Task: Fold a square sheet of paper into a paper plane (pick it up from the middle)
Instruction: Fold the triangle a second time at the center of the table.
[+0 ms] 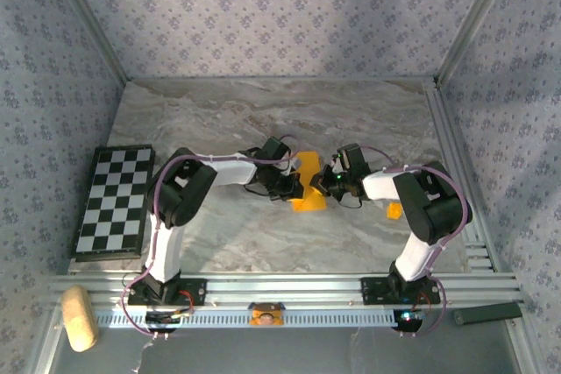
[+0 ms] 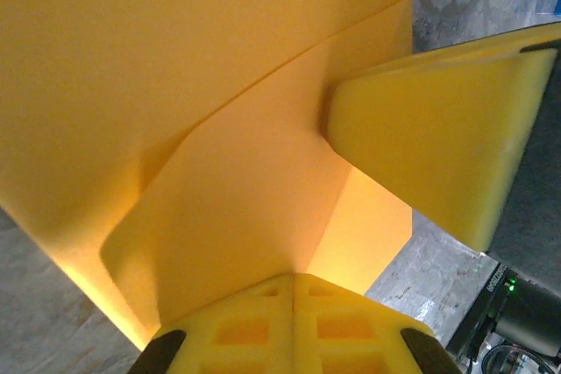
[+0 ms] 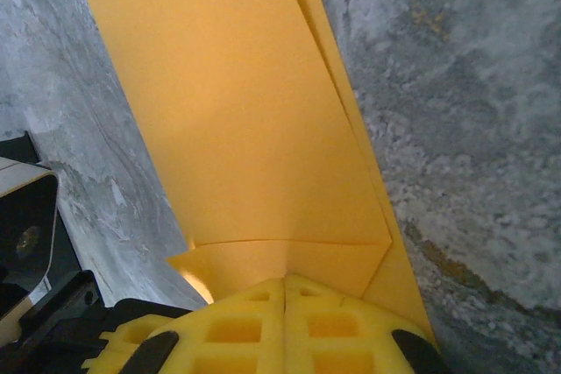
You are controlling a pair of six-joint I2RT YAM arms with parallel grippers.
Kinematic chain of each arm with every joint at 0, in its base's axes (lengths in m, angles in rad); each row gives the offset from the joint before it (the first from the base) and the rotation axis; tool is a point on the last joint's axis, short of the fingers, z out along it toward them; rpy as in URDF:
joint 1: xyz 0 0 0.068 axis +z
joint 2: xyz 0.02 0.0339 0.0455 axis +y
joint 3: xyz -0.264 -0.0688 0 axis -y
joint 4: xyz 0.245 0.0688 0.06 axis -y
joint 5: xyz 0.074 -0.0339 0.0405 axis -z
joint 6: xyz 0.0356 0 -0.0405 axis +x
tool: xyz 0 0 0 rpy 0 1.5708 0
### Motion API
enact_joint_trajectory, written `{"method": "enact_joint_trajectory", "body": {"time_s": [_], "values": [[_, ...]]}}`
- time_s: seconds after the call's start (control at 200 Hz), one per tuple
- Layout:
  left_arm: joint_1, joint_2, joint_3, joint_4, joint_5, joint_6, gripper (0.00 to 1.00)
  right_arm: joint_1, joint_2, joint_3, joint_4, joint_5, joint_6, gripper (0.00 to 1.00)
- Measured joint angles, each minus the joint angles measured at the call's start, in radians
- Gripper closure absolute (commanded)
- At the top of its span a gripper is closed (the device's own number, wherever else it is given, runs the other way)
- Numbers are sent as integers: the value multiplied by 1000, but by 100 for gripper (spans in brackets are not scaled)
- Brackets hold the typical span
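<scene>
- One marble-patterned table point(image 1: 263, 120); the chequered board lies at its left edge.
- Two arms: the left arm point(image 1: 180, 194) rises just right of the chequered board, and the right arm point(image 1: 429, 203) stands far to the right of it. Both reach inward and meet mid-table.
- One black-and-white chequered board point(image 1: 114, 201), flat on the table and well apart from the paper.
- One folded orange-yellow paper point(image 1: 307, 201), right of the board at mid-table, between the two grippers. From above it looks much narrower than the board. The wrist views show several layers and crease lines in it point(image 3: 237, 111).
- Two grippers, one at each side of the paper.
  - Left gripper point(image 2: 294, 304): its yellow pads are pressed together with no gap and the paper runs down into their seam, so it seems clamped on the paper's edge. From above it sits at the paper's board-side edge point(image 1: 285, 183).
  - Right gripper point(image 3: 285, 304): its pads are likewise together, with a folded lip of paper entering between them. It sits on the paper's far side from the board point(image 1: 326, 183).
- One beige cork-like block point(image 1: 77, 317), in front of the board beyond the table's near edge.
- One tiny orange bit point(image 1: 394, 209), on the table beside the right arm, far right of the board.
</scene>
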Motion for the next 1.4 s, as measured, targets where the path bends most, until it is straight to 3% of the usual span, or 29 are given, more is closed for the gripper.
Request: {"method": "enact_joint_trajectory", "body": {"time_s": [0.37, 0.51, 0.695, 0.984, 1.229, 1.399], "values": [[0, -18, -21, -1, -11, 63, 100, 3, -51, 25, -57, -16, -80, 91], [0, -18, -21, -4, -11, 74, 100, 2, -5, 59, -80, -42, -117, 95], [4, -18, -19, -7, -14, 92, 100, -77, 73, 93, -103, -131, -163, 98], [17, -18, -20, -14, -6, 105, 100, -166, 69, 90, -85, -121, -170, 97], [19, -18, -20, -16, -2, 119, 100, -111, -22, 74, -72, -99, -170, 96], [21, -18, -19, -23, 4, 127, 100, -51, 13, 83, -65, -101, -169, 98]]}}
